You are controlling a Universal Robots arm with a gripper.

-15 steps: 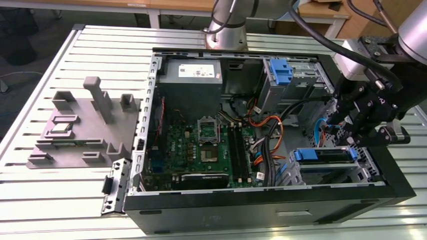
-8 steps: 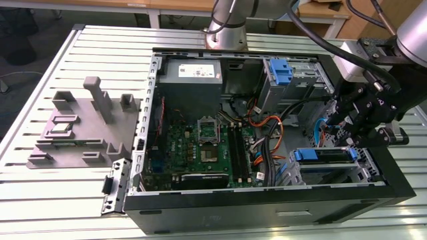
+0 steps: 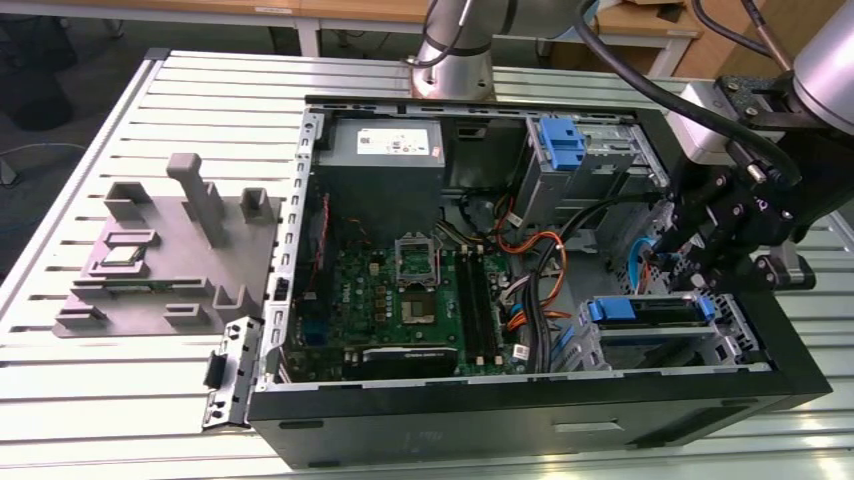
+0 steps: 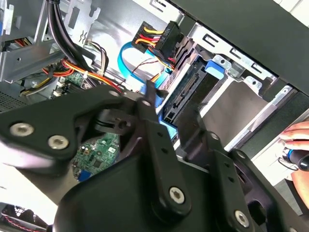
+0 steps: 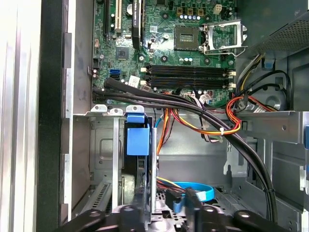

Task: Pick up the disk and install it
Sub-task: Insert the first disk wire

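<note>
Claw (image 3: 705, 262) is down inside the open case (image 3: 534, 430), at the drive cage on the exterior view's right. Grip: part open, not clenched. Disk (image 3: 647, 310) sits on edge in that cage, close by the claw, blue rail uppermost. Its long axis lies level, running from the motherboard (image 3: 414, 300) side out toward the case's end wall. In the second wrist view its connector edge shows right by the claw, with a black plug (image 4: 165, 37) near it. Cables (image 5: 193, 104) cross between board and cage. Case lies on its side on a slatted metal counter (image 3: 134, 400). Grey fixture block (image 3: 160, 260) at the exterior view's left. Wooden desks (image 3: 240, 8) behind. A hand (image 4: 295, 137) rests outside the case.
</note>
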